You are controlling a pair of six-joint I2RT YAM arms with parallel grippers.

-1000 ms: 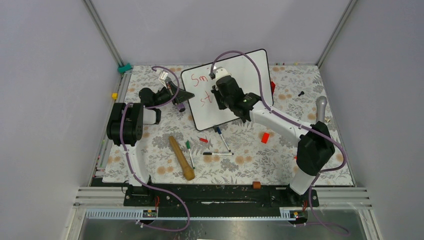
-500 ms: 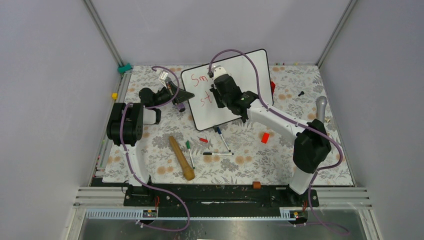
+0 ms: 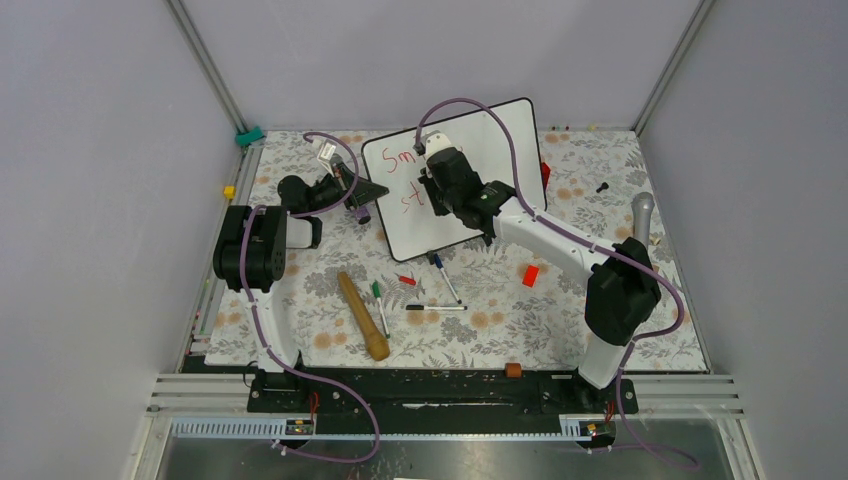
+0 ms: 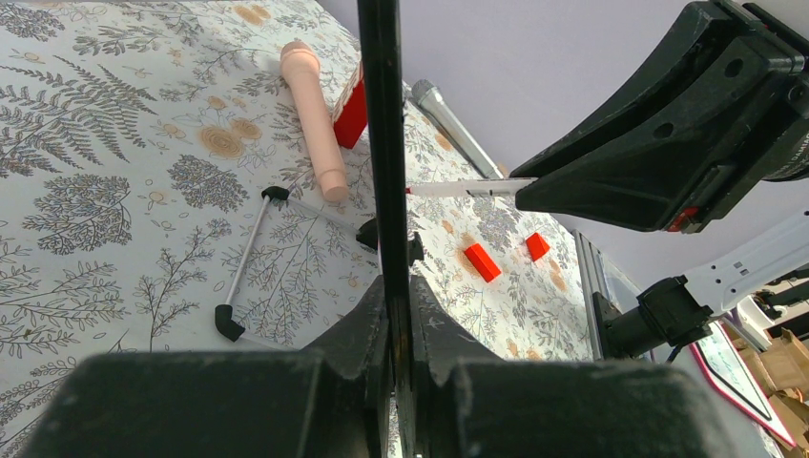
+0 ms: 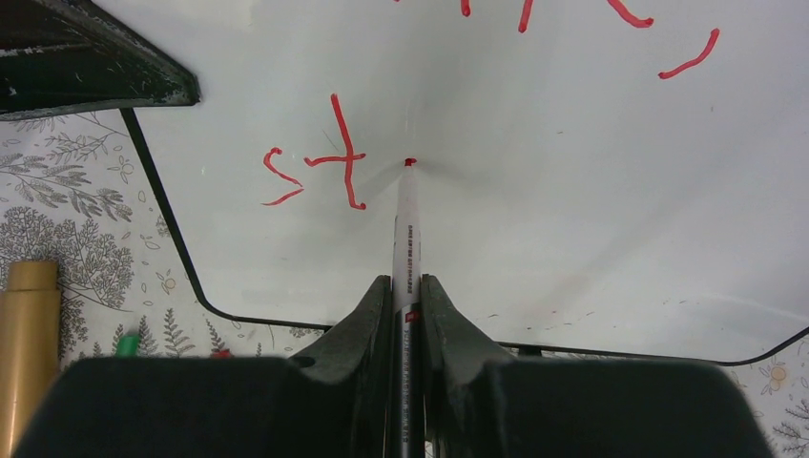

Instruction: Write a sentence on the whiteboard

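The whiteboard (image 3: pixel 492 135) stands tilted at the back middle of the table. Red marker letters (image 3: pixel 403 158) show on it: "Sm" above and "st" below; my right arm hides the rest. My left gripper (image 3: pixel 373 190) is shut on the board's left edge; in the left wrist view the black frame (image 4: pixel 380 143) runs edge-on between its jaws (image 4: pixel 399 286). My right gripper (image 3: pixel 433 192) is shut on a red marker (image 5: pixel 406 239). The marker's tip touches the board just right of the "st" (image 5: pixel 329 162).
On the patterned mat in front of the board lie a wooden roller (image 3: pixel 362 315), a green pen (image 3: pixel 380 302), a blue pen (image 3: pixel 445 276), a black pen (image 3: pixel 436 307), a red cap (image 3: pixel 406 279) and a red block (image 3: pixel 531 274). A grey handle (image 3: pixel 642 215) lies at the right.
My right gripper with the marker has shifted slightly left over the board. The left gripper and the board have not moved.
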